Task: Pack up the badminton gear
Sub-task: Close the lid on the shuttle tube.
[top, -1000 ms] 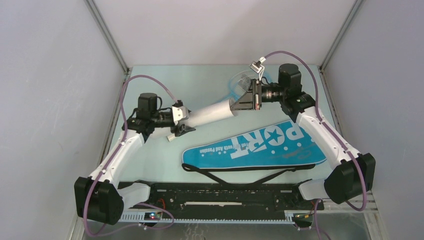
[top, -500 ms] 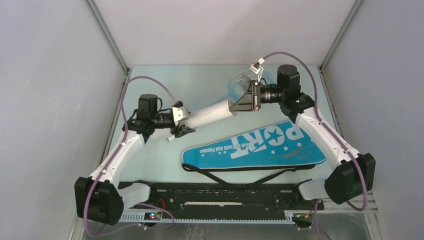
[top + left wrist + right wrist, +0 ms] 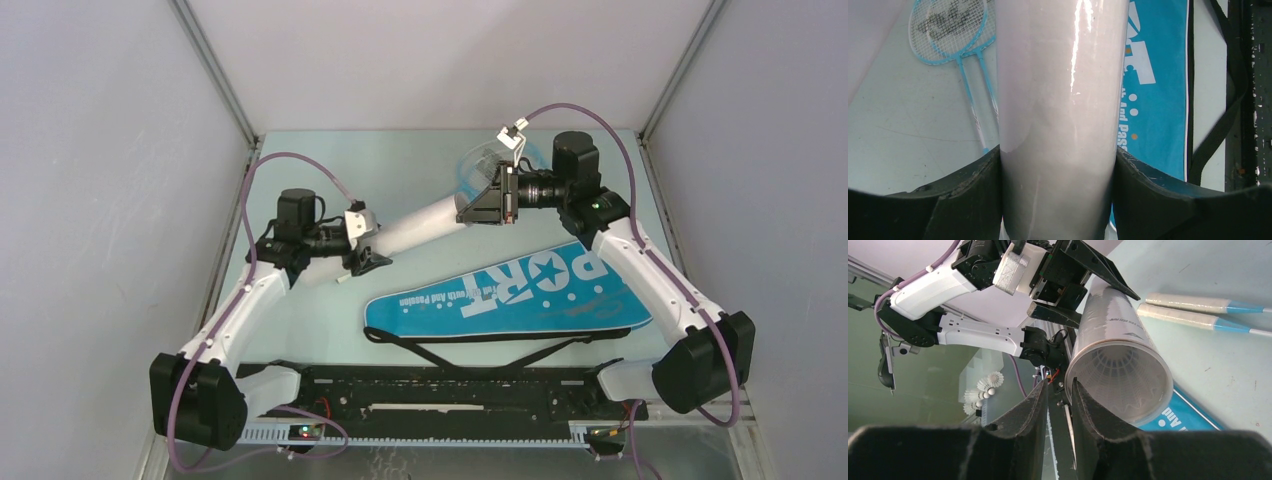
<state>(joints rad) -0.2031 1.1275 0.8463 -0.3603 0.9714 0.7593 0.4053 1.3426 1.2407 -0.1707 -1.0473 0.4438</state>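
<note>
My left gripper (image 3: 362, 248) (image 3: 1058, 152) is shut on the long white tube (image 3: 420, 225) (image 3: 1063, 75), which hangs tilted above the table with its open end toward the right arm. A white shuttlecock (image 3: 1122, 371) sits inside the tube's mouth. My right gripper (image 3: 466, 208) (image 3: 1059, 382) is just beside that rim, jaws a little apart with nothing between them. The blue "SPORT" bag (image 3: 520, 290) (image 3: 1153, 75) lies flat in front. Two light-blue rackets (image 3: 948, 30) (image 3: 478, 165) lie behind the tube, their white handles (image 3: 1188, 304) side by side. Three loose shuttlecocks (image 3: 982, 389) show far left in the right wrist view.
The bag's black strap (image 3: 470, 345) trails toward the black rail (image 3: 440, 395) at the near edge. Grey walls close in the table on the left, right and back. The right arm's purple cable (image 3: 570, 108) loops above the rackets.
The right gripper's jaws have parted a little, and it has shifted slightly left at the tube's mouth. The left gripper still holds the tube in about the same place.
</note>
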